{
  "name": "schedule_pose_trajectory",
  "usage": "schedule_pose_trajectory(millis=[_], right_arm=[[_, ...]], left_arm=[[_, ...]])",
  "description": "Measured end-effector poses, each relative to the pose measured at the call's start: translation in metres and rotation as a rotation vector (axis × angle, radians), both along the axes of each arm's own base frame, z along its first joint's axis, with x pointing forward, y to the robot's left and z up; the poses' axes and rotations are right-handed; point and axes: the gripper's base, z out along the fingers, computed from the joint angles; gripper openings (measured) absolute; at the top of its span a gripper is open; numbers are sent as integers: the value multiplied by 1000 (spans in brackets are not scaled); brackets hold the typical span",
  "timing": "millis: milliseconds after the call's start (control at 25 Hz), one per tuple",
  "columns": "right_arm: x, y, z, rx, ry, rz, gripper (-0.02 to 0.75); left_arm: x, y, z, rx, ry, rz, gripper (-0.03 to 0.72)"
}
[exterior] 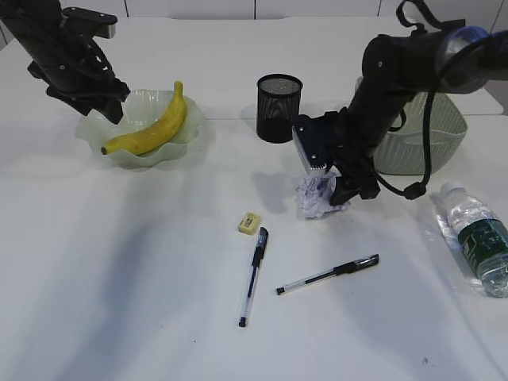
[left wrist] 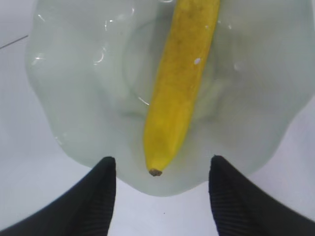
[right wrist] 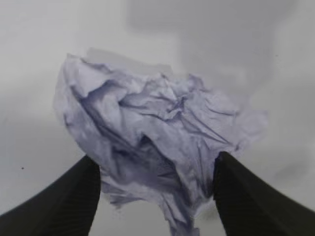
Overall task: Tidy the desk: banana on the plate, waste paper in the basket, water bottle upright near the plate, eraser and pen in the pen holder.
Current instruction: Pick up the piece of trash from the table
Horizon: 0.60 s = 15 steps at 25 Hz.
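Right gripper (right wrist: pixel 156 194) jaws apart, straddling the crumpled white waste-paper ball (right wrist: pixel 157 147). We judge it light, springy; pinch its middle, from 12 o'clock.

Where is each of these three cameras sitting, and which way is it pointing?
Exterior view: in front of the desk, slanting down at both arms.
Left wrist view: on the left arm, looking down past two dark fingers at the banana in the plate.
Right wrist view: on the right arm; fingers flank the waste paper.
Shared: exterior also shows banana and paper.
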Motion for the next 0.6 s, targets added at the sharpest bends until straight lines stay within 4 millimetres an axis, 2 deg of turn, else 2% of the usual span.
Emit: schedule_pose_trajectory(millis=[160,600], right_arm=[[1,1,-9,3,14,0,534],[1,4,-10,42,20,-20,534]], left_arm=[[0,0,0,1,5,0,420],[0,0,0,1,6,0,420]])
